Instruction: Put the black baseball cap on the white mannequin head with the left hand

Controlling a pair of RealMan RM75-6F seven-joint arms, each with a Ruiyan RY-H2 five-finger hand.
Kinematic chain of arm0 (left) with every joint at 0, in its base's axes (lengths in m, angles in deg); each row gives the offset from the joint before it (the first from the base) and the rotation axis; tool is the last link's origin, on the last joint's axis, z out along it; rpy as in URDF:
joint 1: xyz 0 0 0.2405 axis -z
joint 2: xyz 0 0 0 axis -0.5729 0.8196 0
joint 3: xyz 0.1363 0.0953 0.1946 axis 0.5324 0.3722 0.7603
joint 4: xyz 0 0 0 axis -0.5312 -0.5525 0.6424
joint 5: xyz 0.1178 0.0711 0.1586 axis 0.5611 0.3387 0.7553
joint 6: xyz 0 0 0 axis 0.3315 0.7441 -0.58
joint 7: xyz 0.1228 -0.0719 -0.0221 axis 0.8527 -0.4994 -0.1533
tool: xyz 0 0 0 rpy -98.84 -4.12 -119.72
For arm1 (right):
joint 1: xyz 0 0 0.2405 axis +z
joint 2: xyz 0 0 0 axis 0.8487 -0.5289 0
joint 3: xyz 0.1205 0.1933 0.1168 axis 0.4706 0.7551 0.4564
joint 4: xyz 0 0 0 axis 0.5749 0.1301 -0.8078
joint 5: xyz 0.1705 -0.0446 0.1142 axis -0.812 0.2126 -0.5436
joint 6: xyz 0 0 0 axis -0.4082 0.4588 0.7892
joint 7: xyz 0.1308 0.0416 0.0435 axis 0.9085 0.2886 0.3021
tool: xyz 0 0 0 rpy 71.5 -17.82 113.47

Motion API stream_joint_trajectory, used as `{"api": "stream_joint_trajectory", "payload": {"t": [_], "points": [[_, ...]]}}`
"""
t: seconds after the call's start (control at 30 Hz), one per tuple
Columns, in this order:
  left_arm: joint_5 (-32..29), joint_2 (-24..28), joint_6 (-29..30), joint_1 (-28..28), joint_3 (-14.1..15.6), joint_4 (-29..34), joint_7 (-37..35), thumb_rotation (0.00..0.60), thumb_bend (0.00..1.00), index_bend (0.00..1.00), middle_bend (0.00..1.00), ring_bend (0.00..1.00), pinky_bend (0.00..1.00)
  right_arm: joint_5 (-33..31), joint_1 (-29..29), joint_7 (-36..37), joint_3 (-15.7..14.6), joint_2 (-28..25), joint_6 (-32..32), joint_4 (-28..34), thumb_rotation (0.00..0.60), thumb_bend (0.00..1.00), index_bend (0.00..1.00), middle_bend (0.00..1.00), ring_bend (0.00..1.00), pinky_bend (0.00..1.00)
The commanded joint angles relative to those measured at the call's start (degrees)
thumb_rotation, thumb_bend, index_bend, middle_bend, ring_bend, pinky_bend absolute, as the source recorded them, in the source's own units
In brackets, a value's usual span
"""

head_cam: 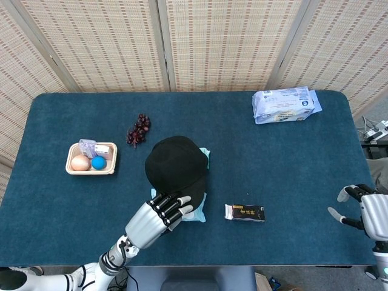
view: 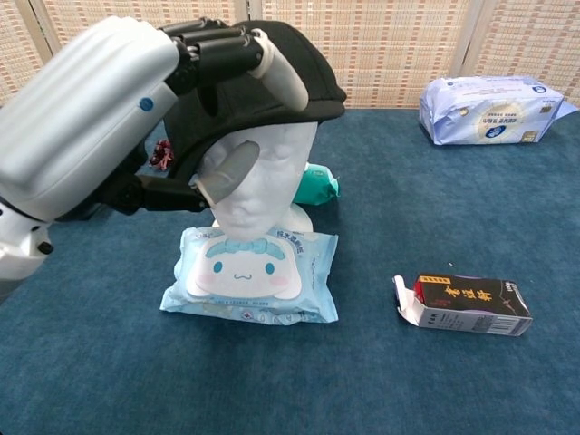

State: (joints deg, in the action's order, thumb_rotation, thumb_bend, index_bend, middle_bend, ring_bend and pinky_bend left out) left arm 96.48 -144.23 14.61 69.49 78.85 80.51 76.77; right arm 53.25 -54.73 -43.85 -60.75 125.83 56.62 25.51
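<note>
The black baseball cap (view: 272, 91) sits on the white mannequin head (view: 263, 177), brim toward me and tilted low over the brow. My left hand (view: 109, 118) holds the cap's front, its fingers (view: 272, 71) lying over the crown and brim and the thumb under the brim beside the face. From above, the cap (head_cam: 176, 163) hides the head, and my left hand (head_cam: 159, 215) reaches its near edge. At the table's near right edge, far from the cap, my right hand (head_cam: 362, 206) holds nothing and its fingers are apart.
The mannequin stands behind a blue cartoon wipes pack (view: 249, 276), a green item (view: 319, 184) behind it. A black carton (view: 467, 304) lies to the right and a white tissue pack (head_cam: 285, 104) at the back right. A tray (head_cam: 91, 159) and grapes (head_cam: 138, 130) lie left.
</note>
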Motion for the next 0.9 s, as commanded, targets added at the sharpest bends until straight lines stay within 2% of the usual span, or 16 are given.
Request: {"api": "stream_joint_trajectory", "payload": {"t": [0.03,0.17,0.5,0.7,0.9], "points": [[-0.10,0.05,-0.12,-0.19,-0.09,0.30,0.02,0.600,0.44,0.24,0.32,0.27,0.44,0.00,0.00,-0.01,0.00,0.01,-0.01,0.00,0.600,0.15,0.60,0.60,0.46,0.59],[-0.12,0.18,0.03,-0.74,-0.06,1.11,-0.04,0.600,0.38,0.16,0.32,0.27,0.44,0.02,0.00,-0.02,-0.01,0.01,0.02,0.01,0.600,0.15,0.60,0.60,0.46,0.59],[-0.09,1.36,0.01,-2.60,0.93,4.00,0.50,0.600,0.19,0.10,0.30,0.25,0.44,0.08,-0.01,-0.18,-0.03,0.03,0.03,0.08,0.600,0.15,0.60,0.60,0.46,0.59],[-0.60,3.53,-1.27,-4.33,2.66,8.07,1.51,0.600,0.13,0.05,0.20,0.21,0.42,0.13,0.02,-0.44,-0.08,0.08,-0.03,0.13,0.600,0.15,0.60,0.60,0.46,0.59],[-0.20,5.47,-1.39,-5.90,3.77,11.15,2.02,0.600,0.11,0.03,0.16,0.19,0.41,0.16,0.02,-0.54,-0.10,0.09,0.00,0.19,0.600,0.15,0.60,0.60,0.46,0.59]]}}
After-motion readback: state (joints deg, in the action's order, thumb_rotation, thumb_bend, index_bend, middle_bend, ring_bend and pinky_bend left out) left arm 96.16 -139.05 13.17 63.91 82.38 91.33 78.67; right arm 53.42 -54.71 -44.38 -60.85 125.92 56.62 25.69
